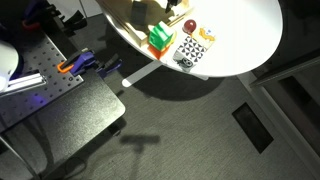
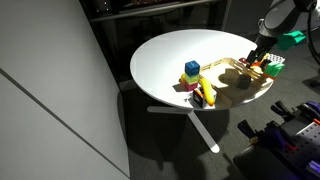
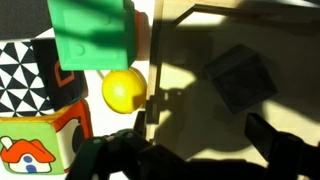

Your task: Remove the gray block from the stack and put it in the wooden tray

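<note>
End effector (image 3: 195, 135): open wide, holding nothing; both fingers (image 3: 110, 158) enter from the lower edge of the wrist view, in shadow.
End effector position: above the wooden tray (image 3: 195, 30), near the edge of the surface (image 2: 170, 55) in an exterior view (image 2: 262, 52).
Gray block (image 3: 240, 80): lies on the tray floor, in shadow, beyond the fingertips and touching neither finger; slightly turned relative to the tray rim.
Wooden tray: light tan, raised rim; its rim runs vertically through the wrist view, with the gray block on one side and the other blocks on the opposite side.
Stack (image 1: 159, 41): green block (image 3: 92, 35) over a thin orange piece, just outside the tray rim; no gray block on it.
Yellow ball (image 3: 123, 90): just beside the rim, below the green block in the wrist view.
Black-and-white patterned block (image 1: 190, 52): on the surface, beside the stack.
House-picture block (image 3: 30, 150): next to the patterned block.
Second block pile (image 2: 194, 82): blue and yellow pieces, right beside the tray's far end, nearer the middle of the surface.
</note>
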### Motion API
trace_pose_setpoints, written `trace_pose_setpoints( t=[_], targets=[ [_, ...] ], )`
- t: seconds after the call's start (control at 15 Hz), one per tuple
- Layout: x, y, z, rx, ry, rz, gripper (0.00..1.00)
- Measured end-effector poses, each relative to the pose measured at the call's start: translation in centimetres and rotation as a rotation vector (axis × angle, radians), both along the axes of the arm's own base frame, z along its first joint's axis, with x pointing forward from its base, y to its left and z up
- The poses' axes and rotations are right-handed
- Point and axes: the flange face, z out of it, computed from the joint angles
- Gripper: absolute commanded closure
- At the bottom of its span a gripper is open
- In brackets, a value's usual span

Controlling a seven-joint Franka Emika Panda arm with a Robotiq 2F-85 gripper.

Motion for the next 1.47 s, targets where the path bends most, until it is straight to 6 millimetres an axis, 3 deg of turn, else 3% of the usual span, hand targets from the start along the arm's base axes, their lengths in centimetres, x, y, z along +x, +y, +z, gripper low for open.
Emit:
trace_pose_setpoints(
  t=[0.53,1.13,1.47],
  targets=[
    [0.1,0.2,3.3,0.025,0.045,0.002,0.00],
    [-2.1,0.5,9.5,0.051,0.157,0.024,0.00],
    [-2.5,-0.1,13.2,0.046,0.089,0.012,0.00]
  ],
)
